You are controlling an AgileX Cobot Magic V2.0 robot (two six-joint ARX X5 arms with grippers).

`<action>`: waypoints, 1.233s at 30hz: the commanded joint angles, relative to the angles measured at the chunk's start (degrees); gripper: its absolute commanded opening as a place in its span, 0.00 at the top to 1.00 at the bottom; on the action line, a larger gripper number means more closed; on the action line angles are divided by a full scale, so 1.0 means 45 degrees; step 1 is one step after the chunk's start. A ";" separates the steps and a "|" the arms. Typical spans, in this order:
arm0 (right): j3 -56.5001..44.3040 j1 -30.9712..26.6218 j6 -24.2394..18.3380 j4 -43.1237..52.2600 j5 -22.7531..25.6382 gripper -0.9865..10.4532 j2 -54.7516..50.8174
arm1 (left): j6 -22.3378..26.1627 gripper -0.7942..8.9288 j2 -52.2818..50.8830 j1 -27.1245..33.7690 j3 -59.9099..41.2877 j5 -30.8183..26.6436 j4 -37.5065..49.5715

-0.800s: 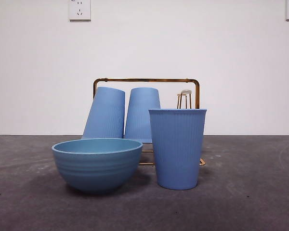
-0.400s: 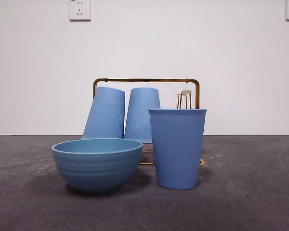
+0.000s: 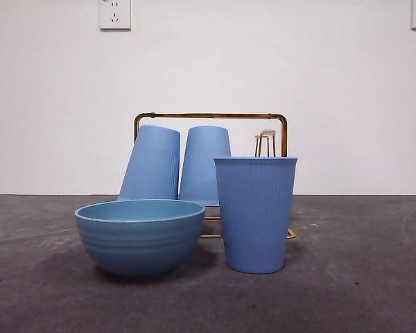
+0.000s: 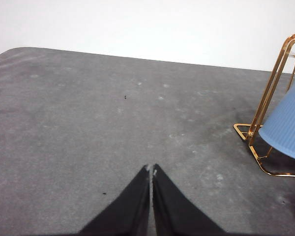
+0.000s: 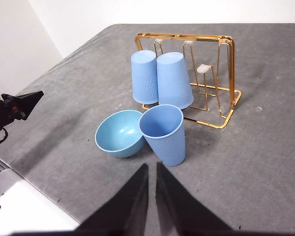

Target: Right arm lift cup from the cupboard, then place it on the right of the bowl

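A periwinkle cup [image 3: 255, 214] [image 5: 163, 133] stands upright on the table just right of the blue-teal bowl [image 3: 140, 236] [image 5: 119, 133], very close to it. Behind them the gold wire cupboard [image 3: 211, 116] [image 5: 225, 83] carries two more cups upside down on its pegs [image 3: 152, 164] [image 3: 205, 165]. My right gripper [image 5: 151, 169] is shut and empty, pulled back above and in front of the upright cup, apart from it. My left gripper [image 4: 151, 169] is shut over bare table, with the cupboard's end [image 4: 265, 108] off to its side. Neither gripper shows in the front view.
The other arm's black tip [image 5: 19, 105] shows at the side of the right wrist view. A bare peg [image 3: 266, 139] stands at the right end of the cupboard. The grey table [image 3: 360, 277] runs to a white wall with sockets [image 3: 114, 14].
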 commanded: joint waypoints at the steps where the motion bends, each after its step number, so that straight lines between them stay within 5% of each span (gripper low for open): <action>1: 0.0121 0.0053 0.0053 0.0146 0.0005 0.89 -0.0005 | -0.0078 0.91 -0.0005 0.0015 -0.0257 -0.0053 0.0160; 8: -0.2084 -0.1914 0.0044 0.3094 -0.0597 0.89 -0.0243 | -0.0078 0.91 -0.0005 0.0015 -0.0257 -0.0053 0.0160; 17: -0.7752 -0.4308 -0.1559 1.0069 0.0957 0.89 -0.1292 | -0.0078 0.91 -0.0005 0.0015 -0.0257 -0.0053 0.0160; 26: -1.0448 -0.4731 -0.2098 1.0516 0.3619 0.89 -0.2458 | -0.0078 0.91 -0.0005 0.0015 -0.0257 -0.0053 0.0160; 37: -1.1468 -0.4731 -0.2103 1.1069 0.3978 0.89 -0.3002 | -0.0078 0.91 -0.0005 0.0015 -0.0257 -0.0053 0.0170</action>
